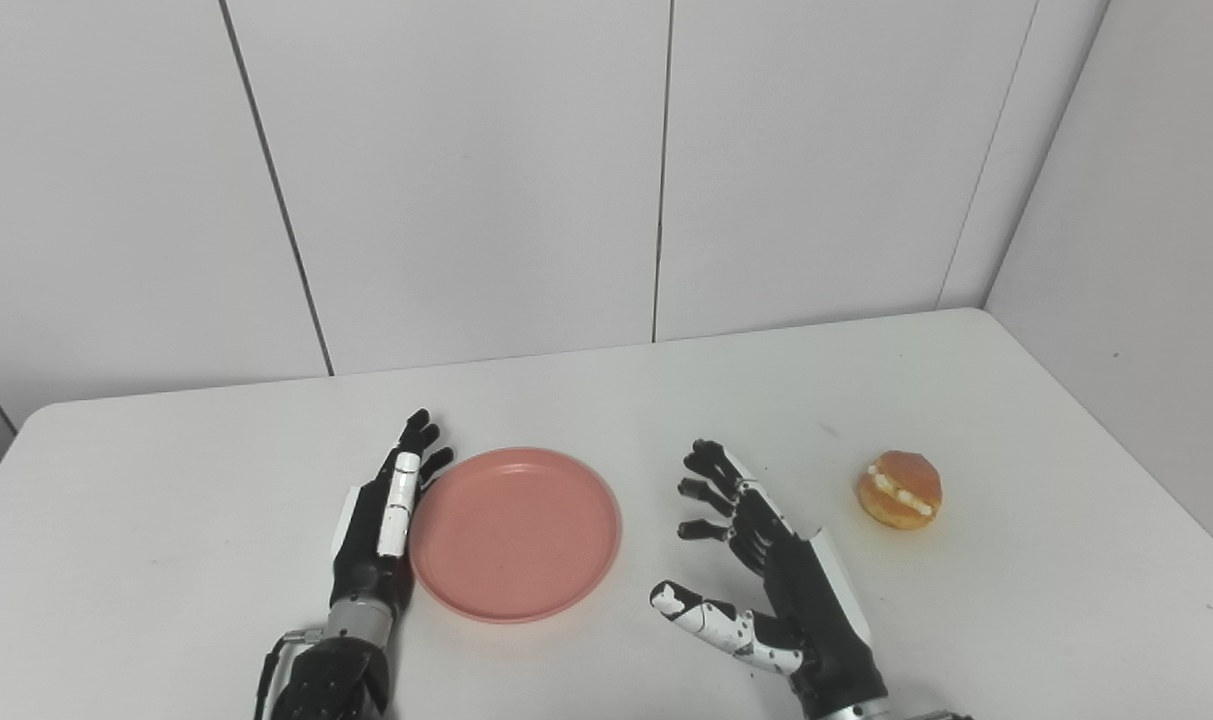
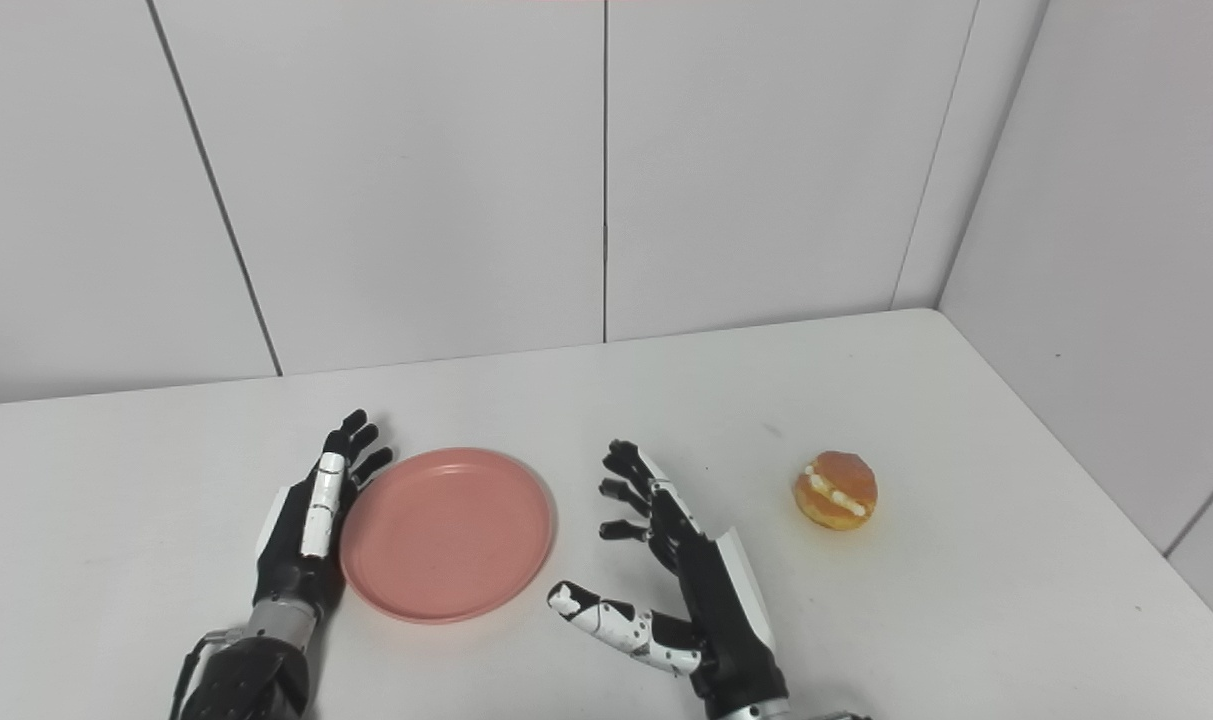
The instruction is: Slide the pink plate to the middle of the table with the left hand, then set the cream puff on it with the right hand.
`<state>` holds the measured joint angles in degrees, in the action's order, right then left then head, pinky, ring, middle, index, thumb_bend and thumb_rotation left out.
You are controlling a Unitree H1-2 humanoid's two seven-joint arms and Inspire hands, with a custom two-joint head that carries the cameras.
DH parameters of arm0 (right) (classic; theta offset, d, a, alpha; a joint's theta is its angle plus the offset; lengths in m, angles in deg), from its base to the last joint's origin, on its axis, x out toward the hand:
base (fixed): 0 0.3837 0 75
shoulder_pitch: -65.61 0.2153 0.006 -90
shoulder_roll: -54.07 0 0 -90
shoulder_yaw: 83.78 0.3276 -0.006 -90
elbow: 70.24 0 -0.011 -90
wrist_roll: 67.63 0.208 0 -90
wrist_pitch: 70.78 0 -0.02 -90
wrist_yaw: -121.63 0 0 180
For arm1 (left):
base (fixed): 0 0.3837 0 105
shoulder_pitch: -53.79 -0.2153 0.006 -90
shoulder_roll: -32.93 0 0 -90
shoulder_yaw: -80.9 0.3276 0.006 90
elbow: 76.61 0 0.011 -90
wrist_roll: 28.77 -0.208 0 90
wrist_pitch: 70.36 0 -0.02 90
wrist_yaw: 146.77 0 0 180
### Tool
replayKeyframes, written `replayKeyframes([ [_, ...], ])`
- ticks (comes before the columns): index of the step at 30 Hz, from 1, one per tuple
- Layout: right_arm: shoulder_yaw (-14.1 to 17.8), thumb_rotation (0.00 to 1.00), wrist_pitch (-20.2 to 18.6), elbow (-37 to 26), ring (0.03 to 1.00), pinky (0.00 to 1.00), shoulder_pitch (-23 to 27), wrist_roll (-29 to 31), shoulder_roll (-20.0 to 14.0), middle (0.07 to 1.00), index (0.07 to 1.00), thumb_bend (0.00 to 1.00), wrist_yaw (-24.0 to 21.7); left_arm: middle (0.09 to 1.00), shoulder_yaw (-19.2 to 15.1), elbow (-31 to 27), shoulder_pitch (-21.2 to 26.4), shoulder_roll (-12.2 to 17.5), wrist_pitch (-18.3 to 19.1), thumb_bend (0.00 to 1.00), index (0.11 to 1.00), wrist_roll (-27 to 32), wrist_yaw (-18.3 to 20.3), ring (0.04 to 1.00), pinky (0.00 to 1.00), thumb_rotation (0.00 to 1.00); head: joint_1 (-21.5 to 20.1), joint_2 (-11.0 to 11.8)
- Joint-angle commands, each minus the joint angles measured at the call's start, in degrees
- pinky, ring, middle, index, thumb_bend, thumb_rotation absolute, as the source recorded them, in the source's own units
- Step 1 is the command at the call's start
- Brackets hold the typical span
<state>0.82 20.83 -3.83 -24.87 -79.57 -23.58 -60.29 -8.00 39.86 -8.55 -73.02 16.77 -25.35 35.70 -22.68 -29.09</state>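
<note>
Pink plate point(image 1: 515, 533) flat on white desk point(image 1: 166, 520), about midway front to back, approx centre-left. Left hand point(image 1: 386, 520) flat against plate's left rim, fingers straight, holding nothing. Right hand point(image 1: 766, 570) just right of plate, not touching, fingers spread wide, empty. Cream puff point(image 1: 900, 489) further right, well clear of right hand.

Left robot hand point(image 1: 386, 520) against pink plate point(image 1: 515, 534)

Left robot hand point(image 1: 386, 520) flat; right robot hand point(image 1: 766, 560) splayed.
</note>
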Motion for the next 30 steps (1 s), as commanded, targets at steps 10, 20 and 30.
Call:
replayKeyframes([
  [10,4.91,0.35,-10.79,-11.89,0.825,0.64,9.42,-11.61,-15.39,0.908,0.874,1.0,-9.43,0.946,-0.4,3.3,0.92,-0.44,1.64,0.63,0.949,0.12,0.1,0.885,0.85,0.96,-0.88,-0.69],
  [20,4.62,0.35,-18.73,-11.91,0.822,0.66,17.6,-23.22,-26.55,0.856,0.814,1.0,-20.98,0.928,-0.55,4.13,1.28,-0.59,1.21,0.63,0.946,0.02,-0.01,0.873,0.84,0.95,-0.86,-0.79],
  [30,5.04,0.34,-20.09,-5.87,0.839,0.68,22.46,-26.36,-35.24,0.846,0.804,1.0,-27.27,0.931,-0.84,4.01,1.29,-0.32,1.51,0.64,0.947,0.15,0.24,0.88,0.84,0.95,-0.89,-1.22],
])
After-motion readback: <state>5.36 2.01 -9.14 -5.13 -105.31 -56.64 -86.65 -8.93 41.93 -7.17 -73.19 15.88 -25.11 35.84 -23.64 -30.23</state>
